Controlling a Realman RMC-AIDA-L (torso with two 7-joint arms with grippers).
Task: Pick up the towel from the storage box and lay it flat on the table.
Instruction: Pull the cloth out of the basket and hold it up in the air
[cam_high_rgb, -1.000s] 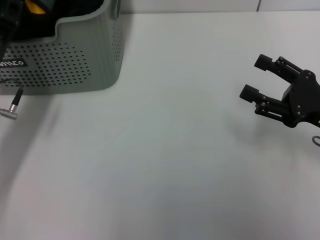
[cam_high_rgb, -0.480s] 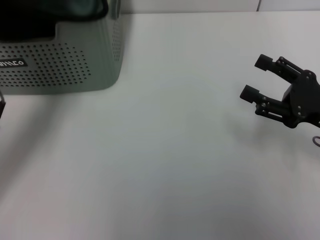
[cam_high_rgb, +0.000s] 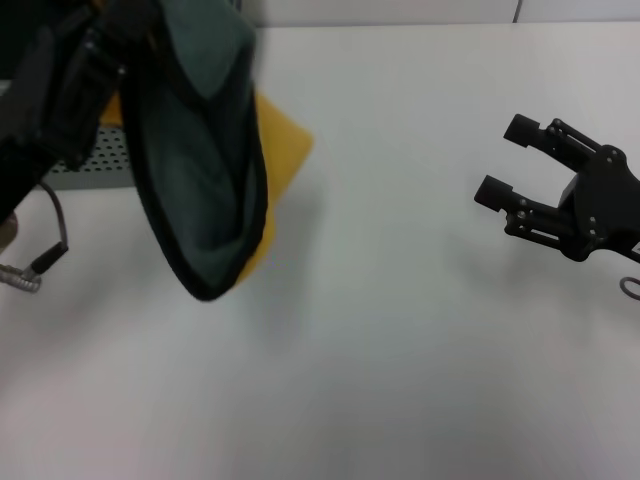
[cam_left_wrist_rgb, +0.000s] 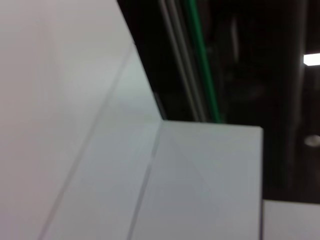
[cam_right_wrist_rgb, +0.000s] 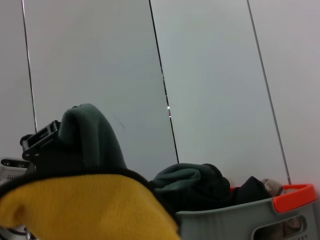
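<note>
Head view: the left gripper (cam_high_rgb: 75, 75) sits over the far-left corner of the table (cam_high_rgb: 400, 350), raised above the worktop with the towel (cam_high_rgb: 205, 170) draped from it. The fingers themselves are buried in cloth, and they are clenched on the fabric. The towel hangs clear of the storage box (cam_high_rgb: 95, 165), its dark green-grey face turned toward the camera and its yellow-orange face showing behind as a wedge along the right side. Black stitched edging outlines the lower fold, whose lowest point hangs above the white surface near the left edge. Only a small strip of the box's dot-perforated wall is visible, behind the cloth at the far-left edge. A grey cable with a metal plug (cam_high_rgb: 25, 275) dangles beneath the left arm near the left edge.

The right gripper (cam_high_rgb: 510, 160) hovers near the right edge of the table, well apart from the towel, its two padded fingers spread wide and grasping nothing.

Right wrist view: the towel (cam_right_wrist_rgb: 85, 210) fills the near foreground, yellow face outward with green plush folded over the top. Beyond it stands a grey basket with an orange rim (cam_right_wrist_rgb: 295, 192), holding dark cloth (cam_right_wrist_rgb: 195, 185).

Left wrist view: only pale panels and a dark gap are seen.
</note>
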